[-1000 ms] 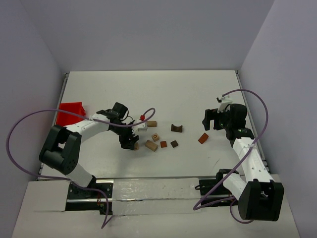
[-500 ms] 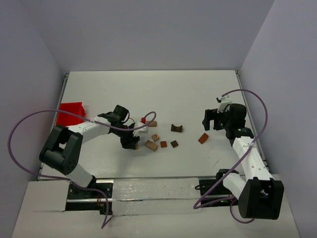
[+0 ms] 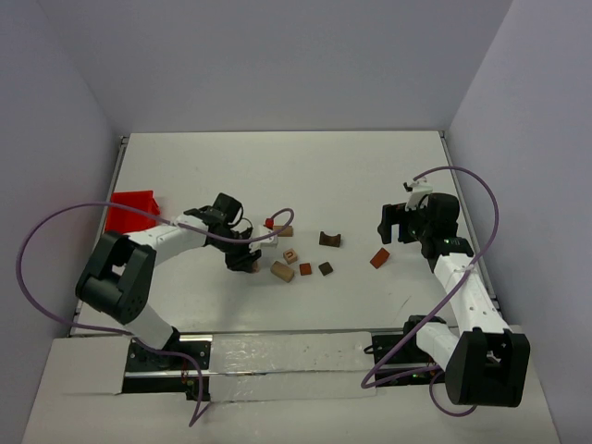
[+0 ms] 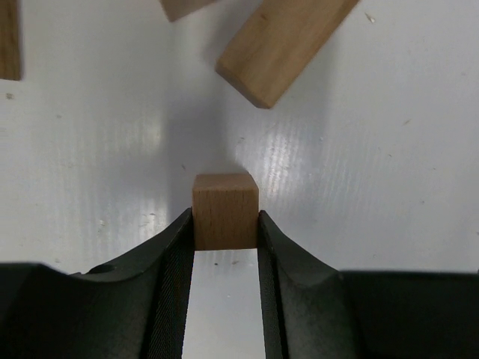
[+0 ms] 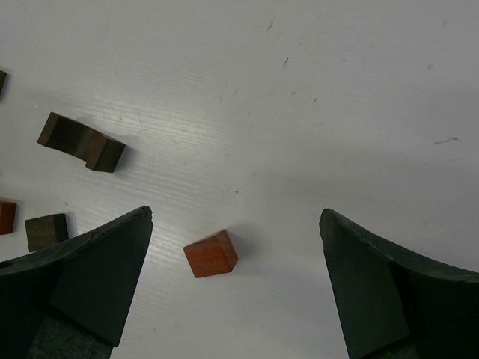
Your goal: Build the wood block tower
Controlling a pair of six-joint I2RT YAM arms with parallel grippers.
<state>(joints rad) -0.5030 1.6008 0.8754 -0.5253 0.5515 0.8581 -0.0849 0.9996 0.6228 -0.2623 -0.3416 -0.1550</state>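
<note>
White table — scattered wood blocks.

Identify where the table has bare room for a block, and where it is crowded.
Bare: the table behind the red bin and blocks; also the strip between blocks and near edge. Crowded: around the left end effector gripping a tan cube.

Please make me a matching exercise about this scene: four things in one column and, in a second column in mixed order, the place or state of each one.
Things:
1. tan cube
2. reddish-brown block
3. red bin
4. right gripper

Places or states:
A. wide open, holding nothing
B. clamped between the left fingers
C. at the left edge of the table, apart from the blocks
D. lying free on the table, untouched, below the spread right fingers

Pairs: 1-B, 2-D, 3-C, 4-A
</note>
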